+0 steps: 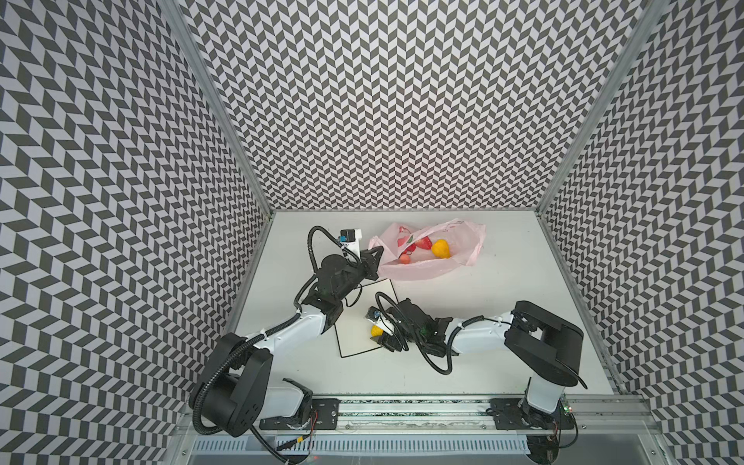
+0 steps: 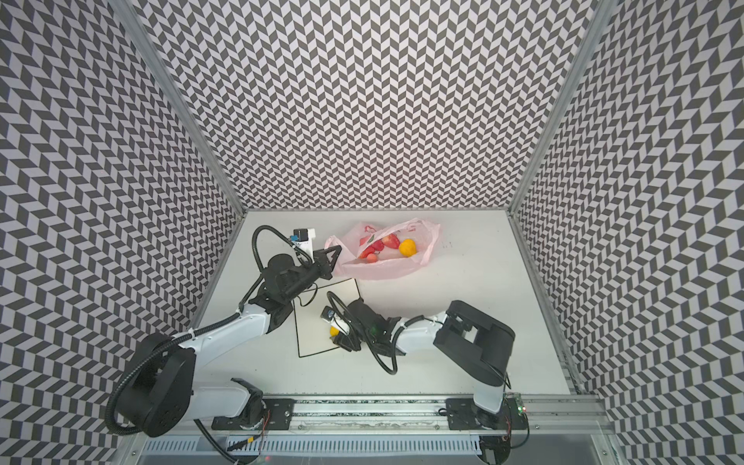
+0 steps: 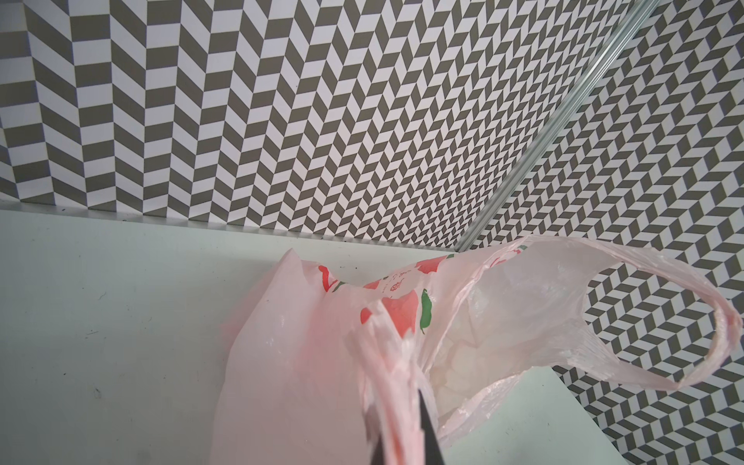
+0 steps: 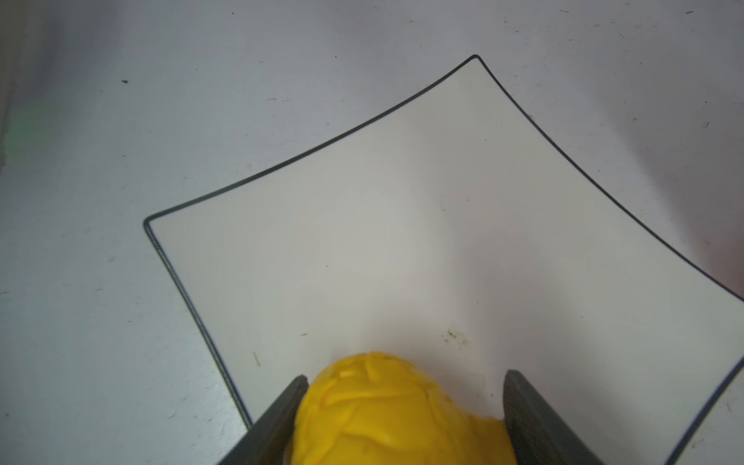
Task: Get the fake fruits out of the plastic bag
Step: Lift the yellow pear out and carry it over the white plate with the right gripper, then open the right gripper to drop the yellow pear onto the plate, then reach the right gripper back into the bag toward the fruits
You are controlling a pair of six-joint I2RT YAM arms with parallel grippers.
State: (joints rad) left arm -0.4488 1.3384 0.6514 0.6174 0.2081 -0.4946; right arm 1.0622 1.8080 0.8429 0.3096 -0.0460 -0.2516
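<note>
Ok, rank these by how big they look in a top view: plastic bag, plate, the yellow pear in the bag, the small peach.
1. plastic bag
2. plate, though it is partly covered
3. yellow pear
4. peach, smallest

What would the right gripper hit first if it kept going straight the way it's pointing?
Probably the white plate. The right gripper, holding a yellow pear, angles down toward the plate's bare surface, though its height above it is unclear.
</note>
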